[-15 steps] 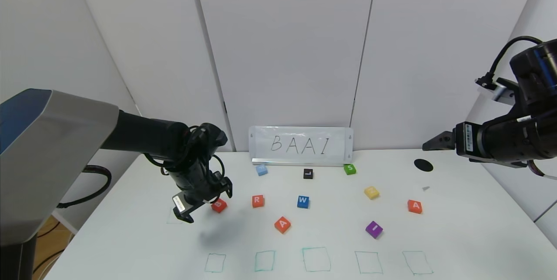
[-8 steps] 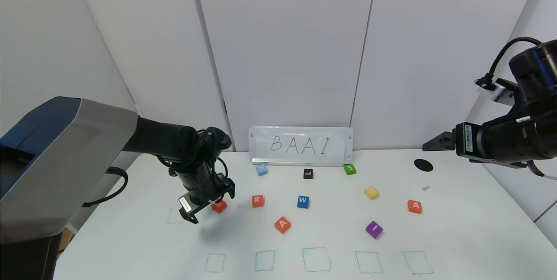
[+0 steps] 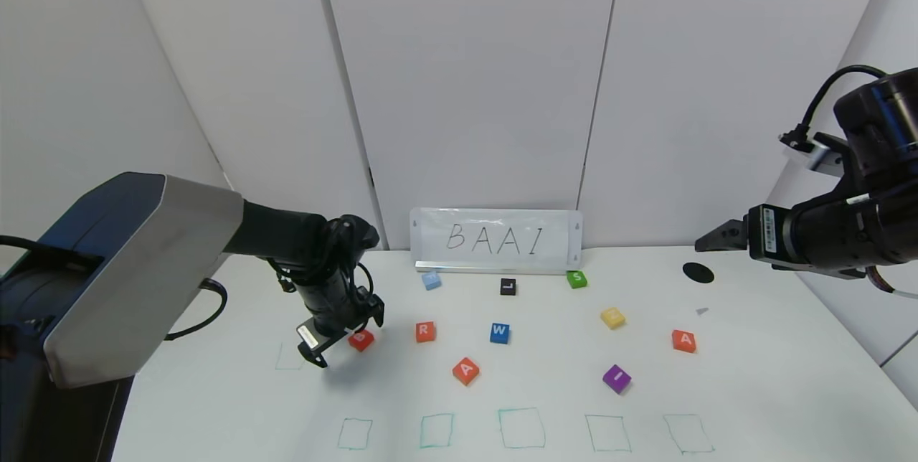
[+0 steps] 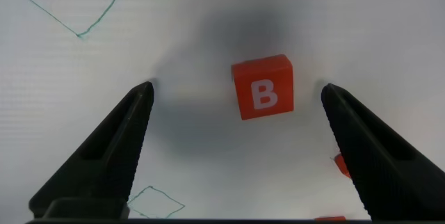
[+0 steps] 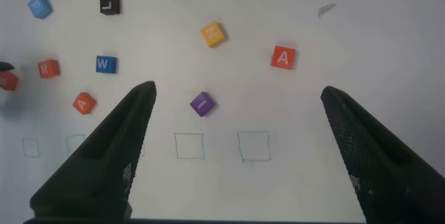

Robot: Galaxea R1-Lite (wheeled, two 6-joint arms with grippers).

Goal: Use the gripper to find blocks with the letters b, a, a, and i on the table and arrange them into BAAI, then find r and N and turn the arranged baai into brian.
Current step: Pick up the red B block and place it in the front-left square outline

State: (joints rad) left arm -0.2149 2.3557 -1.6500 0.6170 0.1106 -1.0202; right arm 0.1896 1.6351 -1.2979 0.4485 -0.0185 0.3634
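Both pincers spread | left pincer (image 4: 236, 123) over B block (image 4: 263, 86), possibly untouched | right pincer (image 3: 710, 238) aloft

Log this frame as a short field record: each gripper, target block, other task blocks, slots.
left gripper: open, low over the table, straddling the B block, not touching it
right gripper: open, parked high at the right
A blocks: one mid-table, one at right
I block: purple, loose
R block: beside B
squares: all five in the front row unfilled
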